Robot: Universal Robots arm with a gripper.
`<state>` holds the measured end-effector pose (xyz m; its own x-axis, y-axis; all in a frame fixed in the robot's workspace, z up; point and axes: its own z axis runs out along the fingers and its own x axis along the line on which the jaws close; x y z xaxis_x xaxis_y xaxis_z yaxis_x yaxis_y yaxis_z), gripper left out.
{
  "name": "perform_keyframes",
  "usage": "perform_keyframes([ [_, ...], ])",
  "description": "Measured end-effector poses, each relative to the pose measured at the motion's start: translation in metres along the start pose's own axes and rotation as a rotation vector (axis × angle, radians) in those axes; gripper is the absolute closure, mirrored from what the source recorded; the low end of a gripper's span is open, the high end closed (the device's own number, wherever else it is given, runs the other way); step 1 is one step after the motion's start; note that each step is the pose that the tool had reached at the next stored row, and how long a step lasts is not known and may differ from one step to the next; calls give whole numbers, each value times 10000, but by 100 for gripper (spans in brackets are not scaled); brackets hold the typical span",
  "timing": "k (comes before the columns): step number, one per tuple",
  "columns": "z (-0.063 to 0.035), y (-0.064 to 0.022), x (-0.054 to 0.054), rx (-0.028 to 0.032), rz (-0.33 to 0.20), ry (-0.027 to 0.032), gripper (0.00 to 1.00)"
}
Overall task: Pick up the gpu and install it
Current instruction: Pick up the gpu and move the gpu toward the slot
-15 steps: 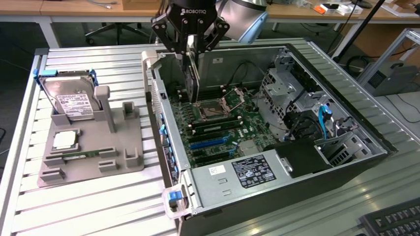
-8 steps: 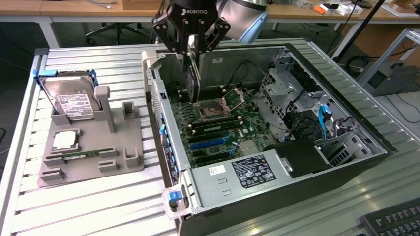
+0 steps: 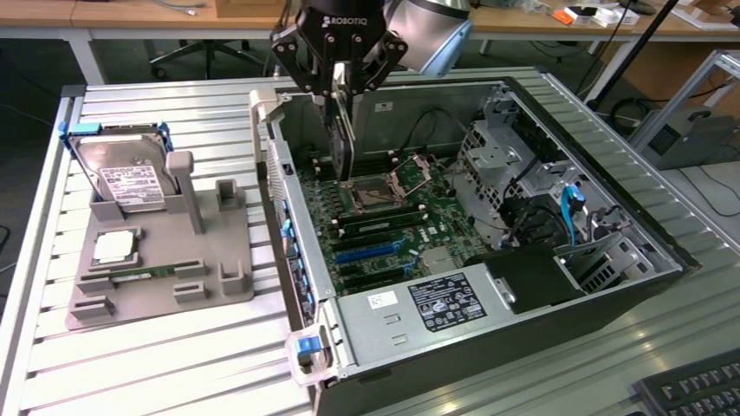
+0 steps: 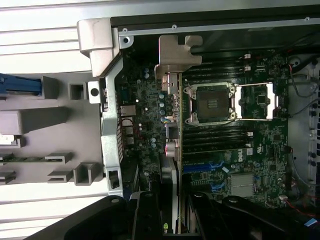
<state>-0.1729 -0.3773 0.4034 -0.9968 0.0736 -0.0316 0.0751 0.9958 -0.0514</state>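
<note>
- Though outside the PC case (image 3: 543,347), on ext. view's left of it, gray holder (image 3: 220,260) carries hard drive (image 3: 130,178) upright.
- Gripper (image 3: 341,87) over case interior, fingers clamped on gpu (image 3: 341,139); card hangs edge-down inside case above motherboard (image 3: 399,221); contact w/ slot unclear.
- Drive cage (image 3: 509,165) on case's ext.-view right side.

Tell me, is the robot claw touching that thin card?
Touching. The exterior view shows the gripper clamped on both faces of the gpu, which hangs upright over the motherboard.
</note>
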Motion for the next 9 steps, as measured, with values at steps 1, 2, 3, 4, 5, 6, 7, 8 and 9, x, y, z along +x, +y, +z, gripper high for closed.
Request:
perform_keyframes([
  [1,0,0,-3,1,0,0,73],
  [2,1,0,-6,1,0,0,73],
  [3,1,1,-9,2,0,0,73],
  [4,3,1,-15,3,0,-1,73],
  [5,3,2,-19,4,0,0,73],
  [6,3,2,-22,5,0,0,73],
  [7,4,2,-26,6,0,-1,73],
  [8,5,2,-29,6,0,-1,73],
  [9,5,3,-34,8,0,-1,73],
])
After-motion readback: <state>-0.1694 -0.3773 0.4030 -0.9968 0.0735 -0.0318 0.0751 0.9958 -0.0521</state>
